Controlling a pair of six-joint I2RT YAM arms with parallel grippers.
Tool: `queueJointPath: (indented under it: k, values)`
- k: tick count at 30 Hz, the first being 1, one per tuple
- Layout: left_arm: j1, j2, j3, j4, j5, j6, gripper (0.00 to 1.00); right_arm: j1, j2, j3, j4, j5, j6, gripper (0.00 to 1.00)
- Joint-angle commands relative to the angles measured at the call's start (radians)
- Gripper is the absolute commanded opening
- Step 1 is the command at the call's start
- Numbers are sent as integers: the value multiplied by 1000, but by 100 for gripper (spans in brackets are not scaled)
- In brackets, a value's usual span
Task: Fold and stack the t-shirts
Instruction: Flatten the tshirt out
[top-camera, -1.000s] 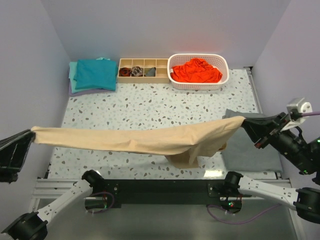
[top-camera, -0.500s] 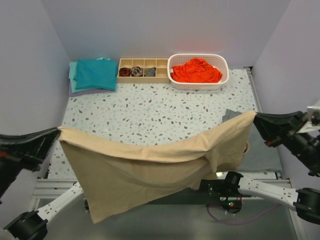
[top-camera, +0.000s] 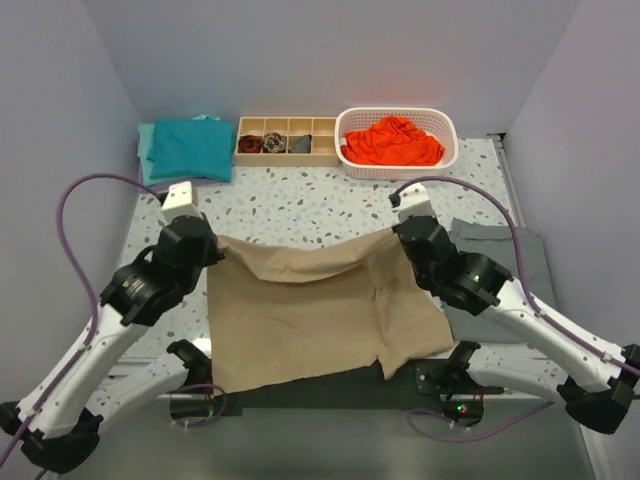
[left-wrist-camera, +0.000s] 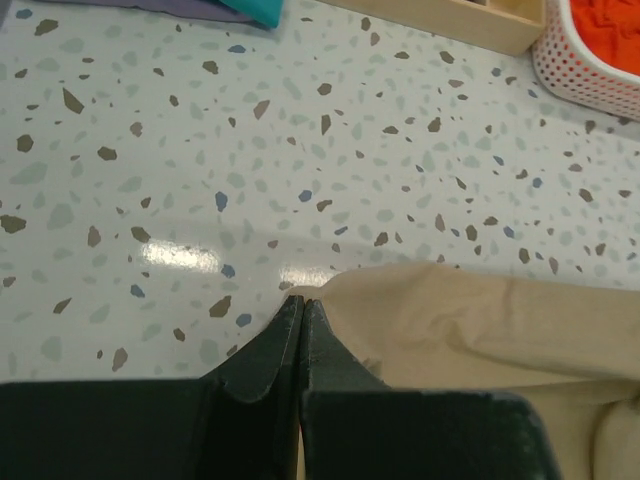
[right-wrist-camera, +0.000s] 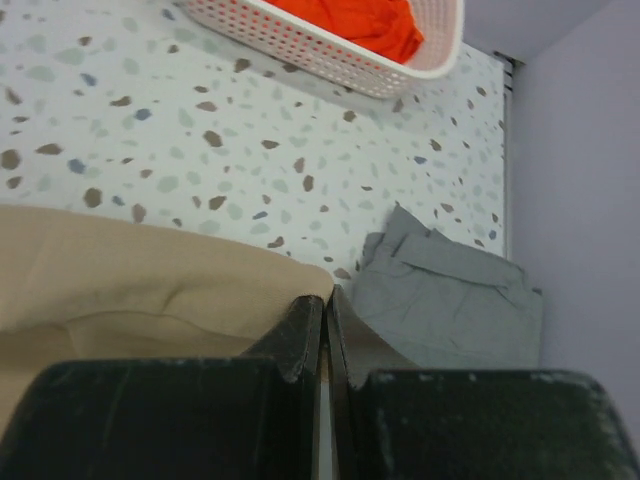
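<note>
A speckled terrazzo table (top-camera: 300, 205) fills a booth of plain lilac walls (top-camera: 330, 50). Along its far edge, from upper left to upper right, sit folded teal t-shirts (top-camera: 190, 147), a wooden divider tray (top-camera: 288, 140) and a white basket (top-camera: 448, 152) holding an orange-red t-shirt (top-camera: 395, 140). A grey cloth (top-camera: 505, 262) lies at the right. The tan t-shirt (top-camera: 310, 315) hangs spread in the air at lower centre, its near edge past the table's front. The left gripper (left-wrist-camera: 301, 303) and right gripper (right-wrist-camera: 326, 297) each pinch an upper corner, jaws tight on the fabric. A second ago the shirt hung stretched in mid-air between arms spread to the frame's side edges; both arms have since swung inward and lowered it.
</note>
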Motion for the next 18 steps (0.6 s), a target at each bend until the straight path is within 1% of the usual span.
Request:
queueJointPath:
  k: [1,2,3,5,6,7,8,9,11,12,14,16,18]
  values:
    - [5,144,-31,252,-178,-4,0,-172,-14,-17,203,50,32,0]
    - [13,213,-37,278,-181,12,0,-194,3,-17,225,56,38,0]
    - [25,245,-38,295,-184,18,0,-228,37,-13,233,71,50,0]
    - [80,336,-42,373,-160,47,0,-269,83,1,257,74,82,0]
    - [105,359,-48,405,-113,58,0,-318,135,27,254,30,102,0]
    - [152,380,-71,487,-93,85,0,-340,158,33,263,-14,110,0]
    - [177,417,-85,528,-79,93,0,-357,180,35,300,-36,107,0]
    - [197,436,-96,607,-48,110,0,-383,233,29,321,-51,101,0]
    - [243,486,-116,666,-46,148,0,-424,284,29,361,-86,106,0]
    - [255,503,-117,709,-31,165,0,-470,307,36,366,-120,116,0]
    - [297,569,-97,728,-14,191,0,-513,373,46,386,-179,138,0]
    - [343,638,-68,740,4,184,0,-568,443,67,389,-214,149,0]
    - [373,681,-56,802,53,199,0,-617,497,101,406,-249,152,0]
